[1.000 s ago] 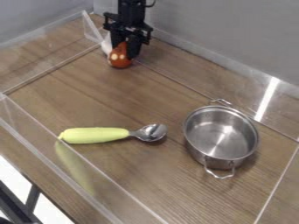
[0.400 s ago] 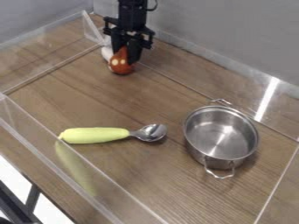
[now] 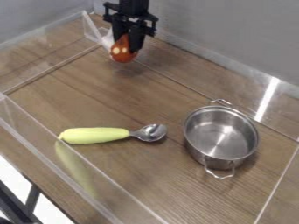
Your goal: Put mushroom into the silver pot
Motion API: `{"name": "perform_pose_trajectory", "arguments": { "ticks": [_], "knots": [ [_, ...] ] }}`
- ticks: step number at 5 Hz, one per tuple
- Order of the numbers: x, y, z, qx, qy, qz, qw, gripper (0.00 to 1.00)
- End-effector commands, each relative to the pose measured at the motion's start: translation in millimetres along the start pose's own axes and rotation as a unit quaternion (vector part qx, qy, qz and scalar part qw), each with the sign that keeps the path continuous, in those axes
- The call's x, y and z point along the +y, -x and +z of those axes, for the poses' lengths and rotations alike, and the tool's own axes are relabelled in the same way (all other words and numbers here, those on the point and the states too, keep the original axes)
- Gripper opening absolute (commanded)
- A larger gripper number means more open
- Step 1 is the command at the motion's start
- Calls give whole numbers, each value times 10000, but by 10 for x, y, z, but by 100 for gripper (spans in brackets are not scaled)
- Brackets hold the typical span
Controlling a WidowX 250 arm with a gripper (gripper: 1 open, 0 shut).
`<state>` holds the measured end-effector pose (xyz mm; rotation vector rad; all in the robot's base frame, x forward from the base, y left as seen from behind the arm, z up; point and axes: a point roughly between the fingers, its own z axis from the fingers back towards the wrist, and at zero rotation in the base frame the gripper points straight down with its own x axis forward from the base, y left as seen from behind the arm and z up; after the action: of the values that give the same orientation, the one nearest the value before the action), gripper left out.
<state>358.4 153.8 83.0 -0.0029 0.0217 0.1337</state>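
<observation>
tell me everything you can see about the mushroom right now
The mushroom is a small toy with a rounded red-brown cap; a bit of paler stem shows at its upper left, partly hidden. It looks like smooth plastic. It hangs clear of the wooden table, pinched in the shut black gripper at the far end, tilted rather than upright. Only the gripper's fingers touch it. It is far from the silver pot, which sits empty at the near right.
</observation>
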Motion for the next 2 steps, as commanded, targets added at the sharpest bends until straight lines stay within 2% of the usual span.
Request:
{"name": "perform_pose_trajectory", "arguments": {
  "ticks": [1, 2],
  "knots": [
    [-86, 53, 483, -543, -155, -67, 9984, 0],
    [-225, 195, 616, -599, -133, -155, 9980, 0]
  ]
}}
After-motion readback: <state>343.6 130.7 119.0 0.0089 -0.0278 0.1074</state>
